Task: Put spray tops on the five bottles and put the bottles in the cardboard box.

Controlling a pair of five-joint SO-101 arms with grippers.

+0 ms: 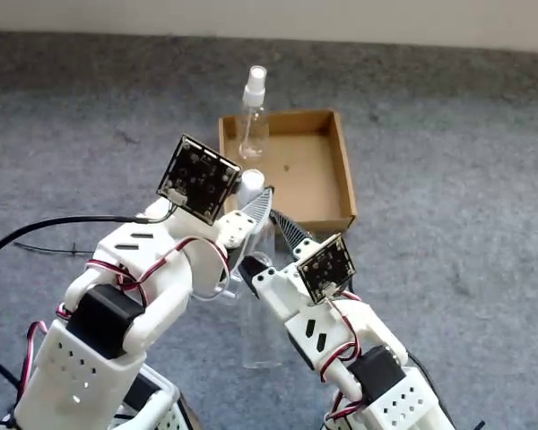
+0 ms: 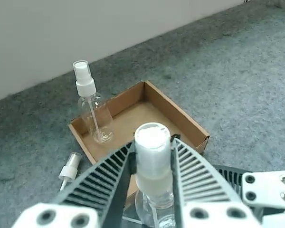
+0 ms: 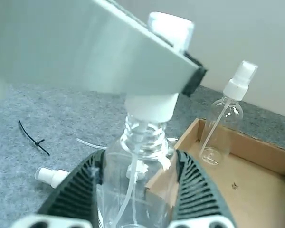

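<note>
A clear bottle (image 3: 137,166) stands upright between the two arms, in front of the cardboard box (image 1: 327,193). My right gripper (image 3: 138,190) is shut on the bottle's body. My left gripper (image 2: 152,164) is part open around the white spray top (image 2: 152,152) that sits on the bottle's neck (image 3: 147,128). A second clear bottle (image 1: 253,121) with its spray top on stands upright in the box's far left corner (image 2: 92,111). In the high view the grippers meet near the held bottle's spray top (image 1: 253,185).
Grey carpet covers the table. A loose white spray top (image 2: 69,167) lies on the carpet beside the box; another spray top (image 3: 50,175) lies near a black cable tie (image 3: 33,140). Another clear bottle (image 1: 260,336) lies between the arms.
</note>
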